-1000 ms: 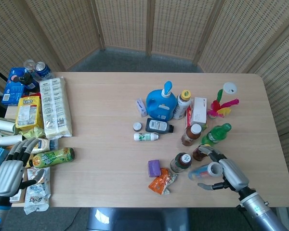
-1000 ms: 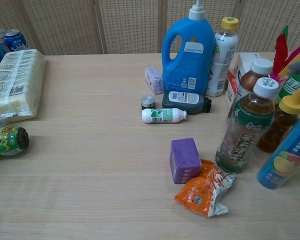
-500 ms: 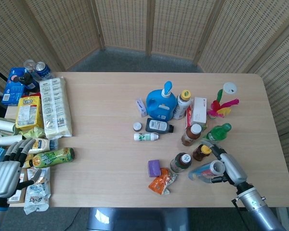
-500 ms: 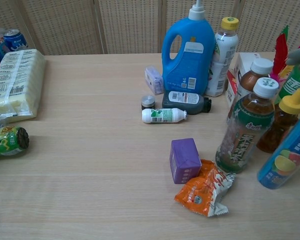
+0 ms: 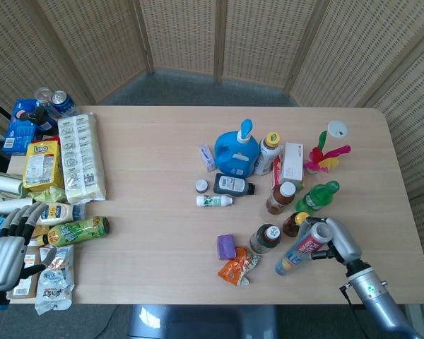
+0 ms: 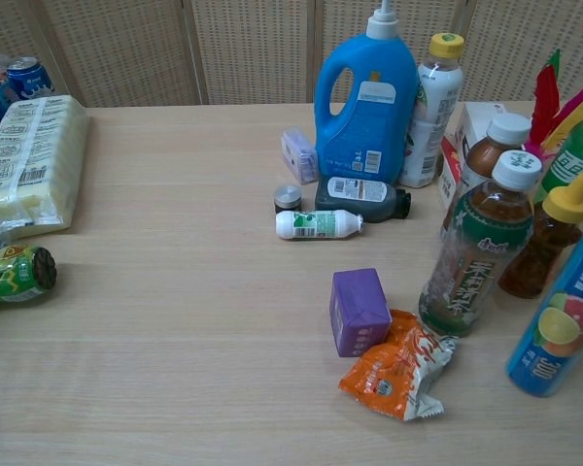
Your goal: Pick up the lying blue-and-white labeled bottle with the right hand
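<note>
One blue-and-white labeled bottle (image 5: 302, 248) tilts in the right hand (image 5: 337, 240), beside three upright drink bottles.

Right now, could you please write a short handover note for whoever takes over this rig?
Right hand grips the blue-and-white labeled bottle at its upper end; the bottle is tilted, its lower end near the table beside the green-labeled tea bottle.
Left hand is open, holding nothing, at the left table edge over the snack packets.
Done: bottle grasped and tilted.
Left: lift it clear without knocking the neighbouring bottles. Whether its base still touches the table cannot be told.
</note>
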Available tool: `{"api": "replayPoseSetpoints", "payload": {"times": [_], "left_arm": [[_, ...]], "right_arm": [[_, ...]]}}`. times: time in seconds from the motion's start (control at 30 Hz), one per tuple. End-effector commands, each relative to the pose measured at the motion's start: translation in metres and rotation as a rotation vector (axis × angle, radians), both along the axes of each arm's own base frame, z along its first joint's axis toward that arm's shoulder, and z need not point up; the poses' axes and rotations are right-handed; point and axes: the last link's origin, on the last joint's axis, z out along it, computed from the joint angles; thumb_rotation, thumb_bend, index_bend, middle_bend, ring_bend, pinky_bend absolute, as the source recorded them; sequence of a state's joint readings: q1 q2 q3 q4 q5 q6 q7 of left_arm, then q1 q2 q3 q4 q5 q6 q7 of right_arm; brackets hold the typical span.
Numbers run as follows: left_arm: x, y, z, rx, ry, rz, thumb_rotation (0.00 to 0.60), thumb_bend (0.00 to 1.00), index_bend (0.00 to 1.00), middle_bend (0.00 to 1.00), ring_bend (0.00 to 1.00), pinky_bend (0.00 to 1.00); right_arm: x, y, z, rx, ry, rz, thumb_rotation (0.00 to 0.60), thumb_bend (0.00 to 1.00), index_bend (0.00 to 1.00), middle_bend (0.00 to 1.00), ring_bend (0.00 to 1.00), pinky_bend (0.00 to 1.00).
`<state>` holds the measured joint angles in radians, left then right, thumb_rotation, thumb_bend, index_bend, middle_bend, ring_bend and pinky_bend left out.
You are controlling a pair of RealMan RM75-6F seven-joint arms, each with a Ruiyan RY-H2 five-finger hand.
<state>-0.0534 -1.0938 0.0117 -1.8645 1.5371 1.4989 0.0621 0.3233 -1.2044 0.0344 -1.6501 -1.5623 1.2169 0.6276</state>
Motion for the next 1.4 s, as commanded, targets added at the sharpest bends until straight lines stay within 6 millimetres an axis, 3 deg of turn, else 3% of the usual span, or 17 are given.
{"api": "replayPoseSetpoints", "payload": {"times": [0.03,0.23,0.57,0.97,1.4], "left_arm": [[0.001,0.001,-0.001,-0.001,0.002,-0.001,0.6,0.38,0.0,0.0,0.0,0.0],[0.002,0.004,-0.002,-0.005,0.005,-0.003,0.6,0.38,0.0,0.0,0.0,0.0],[0.001,0.004,-0.002,-0.002,0.004,0.001,0.6,0.38,0.0,0.0,0.0,0.0],[-0.002,0.0,0.0,0.008,-0.003,0.004,0.6,0.38,0.0,0.0,0.0,0.0],[-0.002,-0.01,0.005,0.026,-0.005,0.002,0.6,0.38,0.0,0.0,0.0,0.0]], "right_arm": [[-0.002,-0.002,0.002,-0.014,-0.002,-0.006,0.6,0.1,0.74,1.0,0.92,0.57],[-0.007,-0.005,0.008,-0.047,-0.002,-0.018,0.6,0.12,0.8,1.0,1.0,0.62],[-0.007,-0.01,0.029,-0.114,0.027,-0.008,0.6,0.14,0.83,1.0,1.0,0.65],[0.002,-0.02,0.072,-0.199,0.077,0.026,0.6,0.13,0.83,1.0,1.0,0.65],[0.025,-0.041,0.123,-0.293,0.063,0.094,0.6,0.13,0.83,1.0,1.0,0.65]]}}
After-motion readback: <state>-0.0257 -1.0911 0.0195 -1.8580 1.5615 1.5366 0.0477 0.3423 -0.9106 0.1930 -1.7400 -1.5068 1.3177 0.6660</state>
